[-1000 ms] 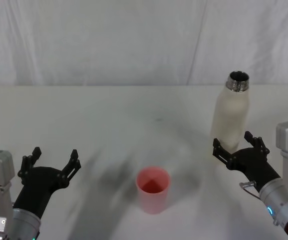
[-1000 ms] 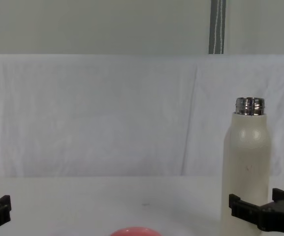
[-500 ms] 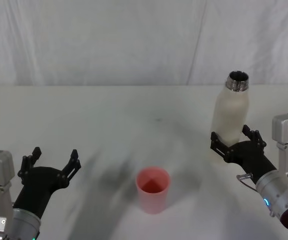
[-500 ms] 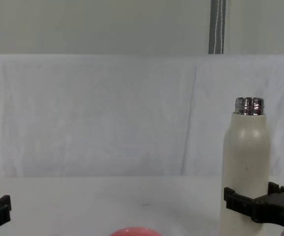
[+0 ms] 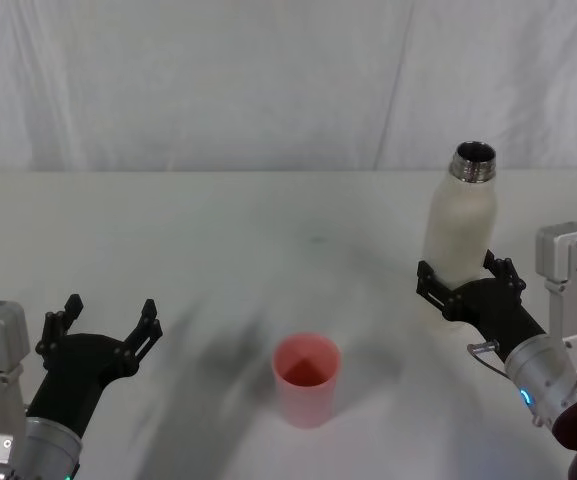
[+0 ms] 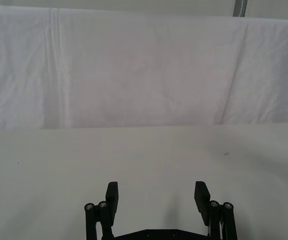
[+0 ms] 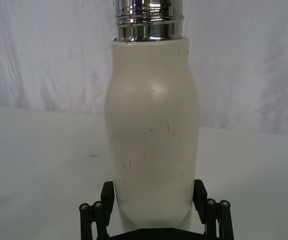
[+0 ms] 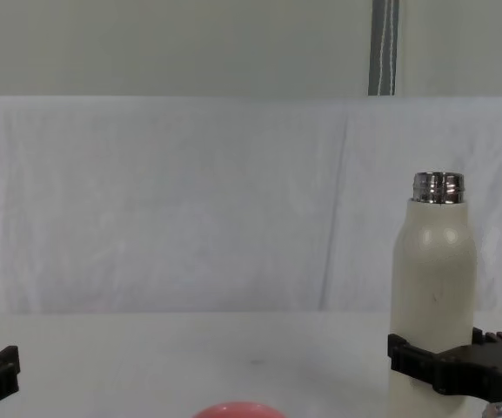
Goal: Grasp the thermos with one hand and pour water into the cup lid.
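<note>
— Where is the thermos [image 5: 460, 228] sitting relative to you right now?

— It is standing upright on the table [image 5: 218, 240], far right, its long axis vertical and its steel neck uncapped. My right gripper [image 5: 459, 287] is straddling its lower body: in the right wrist view one finger [image 7: 107, 196] is lying on each side of the bottle, very near the wall, though I cannot tell whether either is touching. I am spread about as wide as the bottle and gripping nothing yet.

— And the cup lid?

— The cup lid [image 5: 306, 379] is sitting near the middle, mouth up, to the left of the thermos and nearer to me. So, as I judge it, I am needing to close, lift, then carry left before tipping.

— Your other arm?

— My left gripper [image 5: 103, 323] is hovering low at the near left, fingers apart, holding nothing, well away from both things.

— What is differing from a second ago?

— I have been sliding forward: then my fingertips were only at the bottle's near side, and now they are enclosing its base. The thermos and cup lid have stayed put.
</note>
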`<state>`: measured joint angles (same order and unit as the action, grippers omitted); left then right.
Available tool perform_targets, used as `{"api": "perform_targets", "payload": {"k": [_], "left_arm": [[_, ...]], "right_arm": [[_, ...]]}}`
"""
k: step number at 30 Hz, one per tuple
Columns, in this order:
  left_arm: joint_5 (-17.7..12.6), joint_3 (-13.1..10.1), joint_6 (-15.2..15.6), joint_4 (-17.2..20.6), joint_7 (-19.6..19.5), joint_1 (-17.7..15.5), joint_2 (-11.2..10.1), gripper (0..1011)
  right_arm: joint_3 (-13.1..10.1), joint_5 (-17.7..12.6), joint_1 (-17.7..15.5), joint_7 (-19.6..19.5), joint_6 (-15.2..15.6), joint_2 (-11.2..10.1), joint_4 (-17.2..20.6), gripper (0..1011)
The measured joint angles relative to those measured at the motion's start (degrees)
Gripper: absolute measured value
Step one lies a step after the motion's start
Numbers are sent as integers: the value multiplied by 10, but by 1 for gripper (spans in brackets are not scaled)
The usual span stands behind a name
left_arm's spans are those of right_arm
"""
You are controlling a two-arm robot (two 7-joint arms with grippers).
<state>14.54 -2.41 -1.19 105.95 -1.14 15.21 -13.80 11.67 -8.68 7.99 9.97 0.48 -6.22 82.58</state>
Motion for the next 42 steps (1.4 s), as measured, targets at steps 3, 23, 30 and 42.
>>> {"api": "perform_targets", "payload": {"k": [3, 23, 30, 42], "left_arm": [[0, 0, 0, 0, 0, 0, 0, 1001], [0, 0, 0, 0, 0, 0, 0, 1001], [0, 0, 0, 0, 0, 0, 0, 1001], [0, 0, 0, 0, 0, 0, 0, 1001]], "right_arm": [[0, 0, 4, 0, -2, 1, -6, 1001], [1, -1, 9, 0, -4, 3, -14, 984], [0, -1, 8, 0, -3, 3, -13, 948], [0, -1, 8, 0, -3, 2, -12, 948]]}}
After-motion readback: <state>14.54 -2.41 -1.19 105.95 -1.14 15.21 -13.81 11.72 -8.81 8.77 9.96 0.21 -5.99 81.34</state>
